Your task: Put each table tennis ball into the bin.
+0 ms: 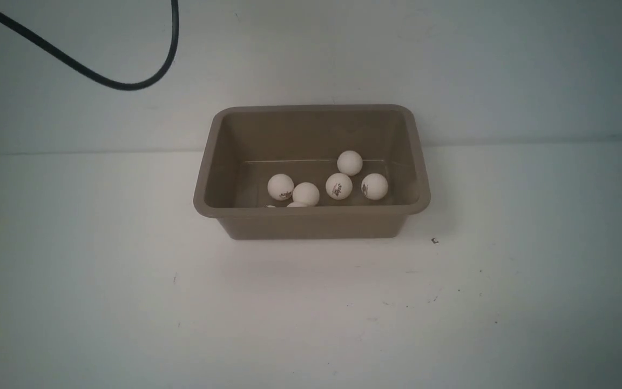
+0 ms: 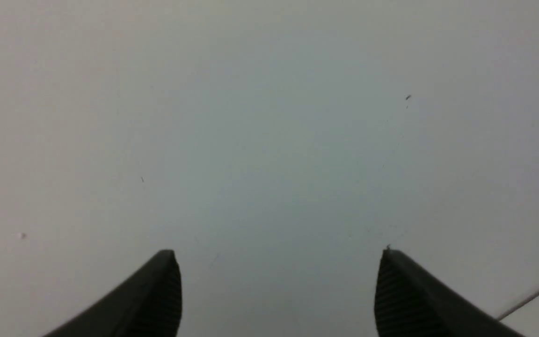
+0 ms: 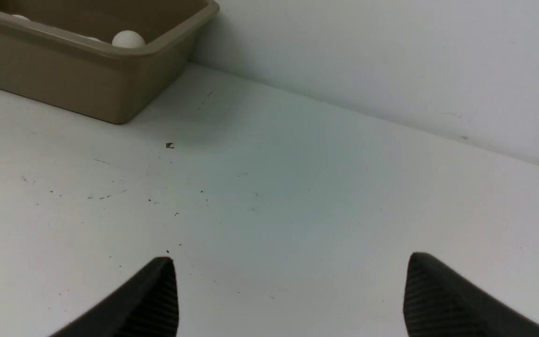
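Fingers on both grippers spread apart w/ nothing between: left gripper [image 2: 279, 252] faces a blank white surface, right gripper [image 3: 290, 262] hovers over the white table [image 3: 297, 196]. Bin [image 1: 311, 219] sits mid-table against the back wall, w/ table tennis balls [image 1: 339, 186] resting inside on its floor. Black cable [image 1: 127, 84] loops top left.

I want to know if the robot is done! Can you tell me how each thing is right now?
Table tennis balls: all lying inside the bin, none on the table.
Bin: upright on the table, open top.
Left gripper: open, holding nothing.
Right gripper: open, holding nothing, above bare table.
Black cable: hanging in a loop at the back.
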You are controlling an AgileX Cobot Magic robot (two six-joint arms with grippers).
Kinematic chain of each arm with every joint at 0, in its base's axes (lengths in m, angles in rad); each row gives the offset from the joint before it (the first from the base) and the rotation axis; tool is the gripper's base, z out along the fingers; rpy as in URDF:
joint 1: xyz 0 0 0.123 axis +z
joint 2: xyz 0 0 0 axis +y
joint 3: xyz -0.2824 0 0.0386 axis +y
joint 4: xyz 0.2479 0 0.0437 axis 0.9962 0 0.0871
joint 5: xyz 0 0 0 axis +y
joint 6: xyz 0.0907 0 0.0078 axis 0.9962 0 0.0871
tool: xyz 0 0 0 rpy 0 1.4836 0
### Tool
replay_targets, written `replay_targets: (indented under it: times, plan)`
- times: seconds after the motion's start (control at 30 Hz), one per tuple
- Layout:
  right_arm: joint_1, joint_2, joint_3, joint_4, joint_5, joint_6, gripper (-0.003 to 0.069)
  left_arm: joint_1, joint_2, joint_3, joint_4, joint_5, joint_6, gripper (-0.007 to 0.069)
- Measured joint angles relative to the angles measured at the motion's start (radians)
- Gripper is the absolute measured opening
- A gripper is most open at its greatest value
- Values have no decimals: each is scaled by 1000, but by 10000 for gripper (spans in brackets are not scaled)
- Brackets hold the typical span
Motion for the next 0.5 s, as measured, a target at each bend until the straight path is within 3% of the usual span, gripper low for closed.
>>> replay_targets:
  times: [0.33,0.4,0.5]
  plan:
    - [0,0,0,0,0,0,589,-1,2,0,-65,24,103,499]
    - [0,0,0,0,0,0,589,-2,2,0,-20,25,60,499]
    - [0,0,0,0,0,0,589,-3,-4,0,234,26,-198,499]
